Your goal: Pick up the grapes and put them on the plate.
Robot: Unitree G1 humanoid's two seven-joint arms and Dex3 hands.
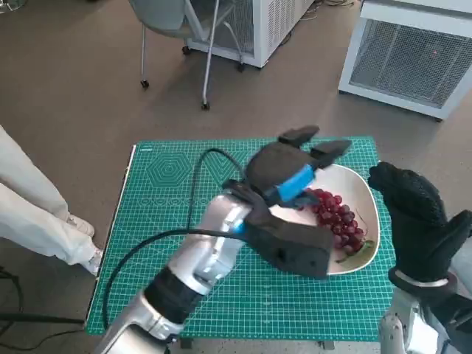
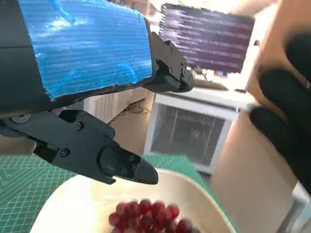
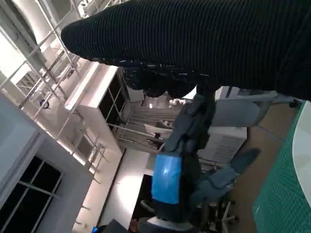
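Observation:
A bunch of red grapes [image 1: 339, 218] lies in the white plate [image 1: 370, 198] on the right side of the green mat [image 1: 177, 243]. My left hand [image 1: 295, 166] hovers above the plate's near-left part, fingers spread and holding nothing; the left wrist view shows the grapes [image 2: 146, 216] below its black fingers [image 2: 121, 165], apart from them. My right hand [image 1: 413, 210], in the black glove, is raised beside the plate's right rim, holding nothing. The right wrist view shows the left hand [image 3: 177, 165] with its blue tape and the plate's edge [image 3: 302, 145].
The mat covers a small table; its left half is bare mat. A person's pale trouser legs and shoes [image 1: 44, 221] stand at the left. A chair [image 1: 184, 29] and white cabinets [image 1: 413, 51] stand on the floor beyond the table.

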